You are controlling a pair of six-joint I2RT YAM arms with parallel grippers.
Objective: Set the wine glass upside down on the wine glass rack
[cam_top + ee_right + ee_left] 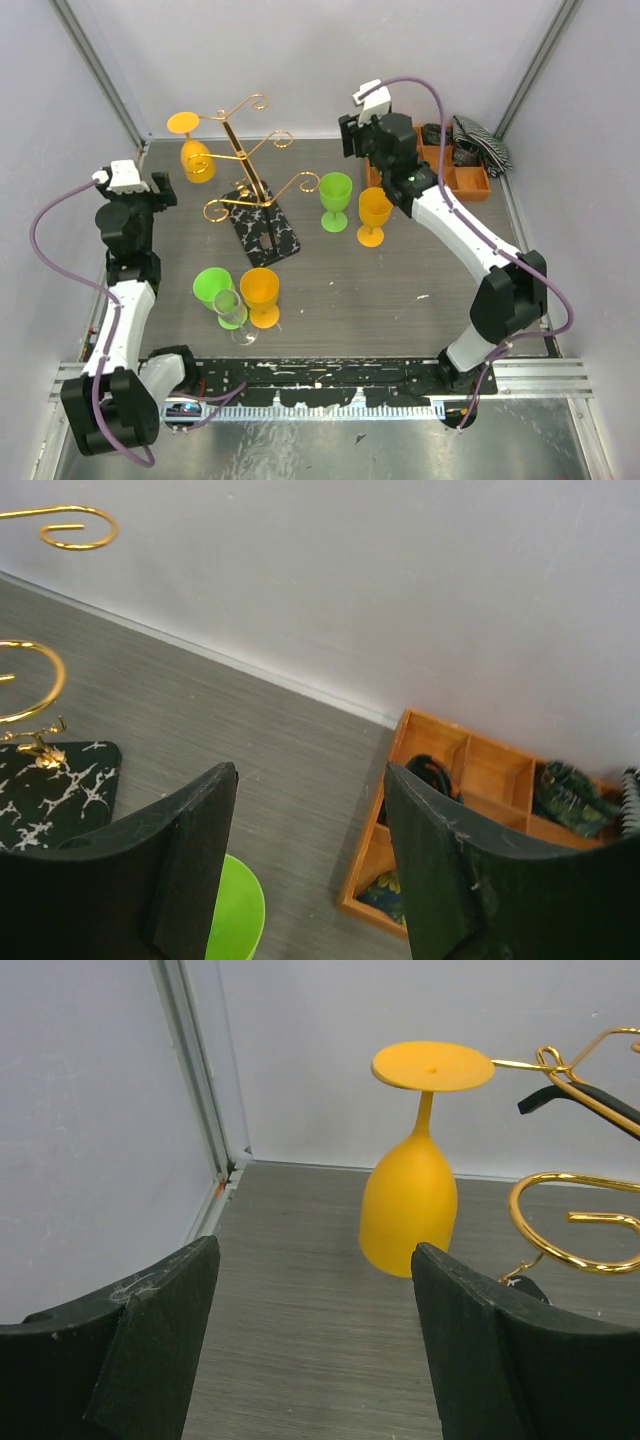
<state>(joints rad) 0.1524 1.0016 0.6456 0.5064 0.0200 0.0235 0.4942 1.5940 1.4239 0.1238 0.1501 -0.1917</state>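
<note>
1. Top external view: left gripper (150, 190) sits at the left edge. Fingers are spread with nothing between them. Left wrist view agrees (315, 1250).
2. Orange wine glass (193, 150) (410, 1205) hangs upside down near the far-left corner. Its foot is caught on a scroll arm.
3. Wine glass rack (245, 150) (570, 1230) stands left of centre on a black marbled base (265, 228) (50, 790).
4. Green glass (212, 287), clear glass (232, 312) and second orange glass (260, 295) cluster toward the near edge.
5. Upright green goblet (335, 198) (235, 920) and orange goblet (374, 213) stand side by side, right of the base.
6. Right gripper (352, 138) (310, 775) is over the far edge. Fingers are apart and empty.
7. Wooden tray (470, 180) (470, 780) sits in the far-right corner.
</note>
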